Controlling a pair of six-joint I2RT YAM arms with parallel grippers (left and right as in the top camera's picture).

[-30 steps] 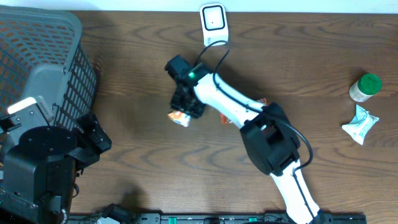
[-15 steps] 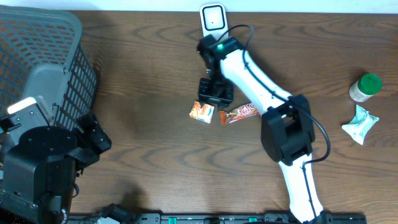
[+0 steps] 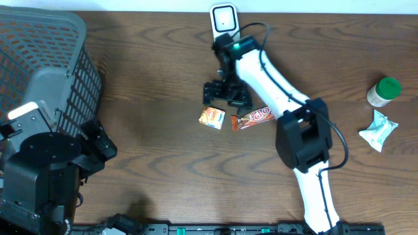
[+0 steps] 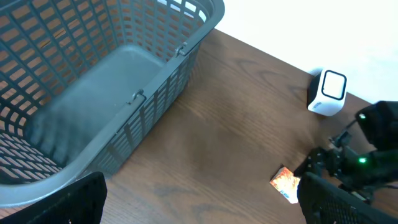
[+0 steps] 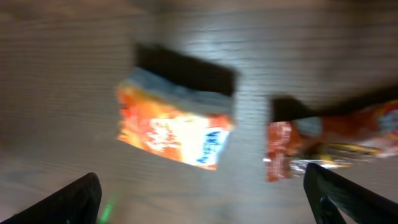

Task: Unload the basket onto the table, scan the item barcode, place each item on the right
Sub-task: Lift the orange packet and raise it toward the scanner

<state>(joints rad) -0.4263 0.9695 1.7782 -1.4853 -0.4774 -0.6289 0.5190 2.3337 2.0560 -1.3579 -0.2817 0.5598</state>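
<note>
In the overhead view, the grey mesh basket [image 3: 39, 59] fills your left corner of the table [image 3: 150, 150], and from this angle you cannot see what lies on its floor. The orange packet [image 3: 212, 117] lies flat near the middle of the table, with a red candy bar [image 3: 253, 118] just beside it. The white scanner [image 3: 224, 19] stands at the far edge. The right gripper [image 3: 226, 98] hangs just beyond the packet, with its jaws spread wide and nothing between them. A green-lidded bottle [image 3: 383, 91] and a white pouch [image 3: 377, 129] sit close together on the right. In the left wrist view you look into the basket [image 4: 93, 81] and see inside it only its grey floor and mesh walls. The left gripper [image 4: 199, 186] is fully spread and carries nothing. The packet [image 4: 285, 183] lies below the scanner [image 4: 328, 92]. In the right wrist view, which is blurred, the packet [image 5: 174, 134] and the candy bar [image 5: 336, 143] rest on the wood. The right gripper's fingers [image 5: 68, 202] stand far out at the corners and clear of both. A second ago this gripper had the packet clamped, further to your left. Since then the packet has been set down closer to the scanner and the jaws have let go.
</note>
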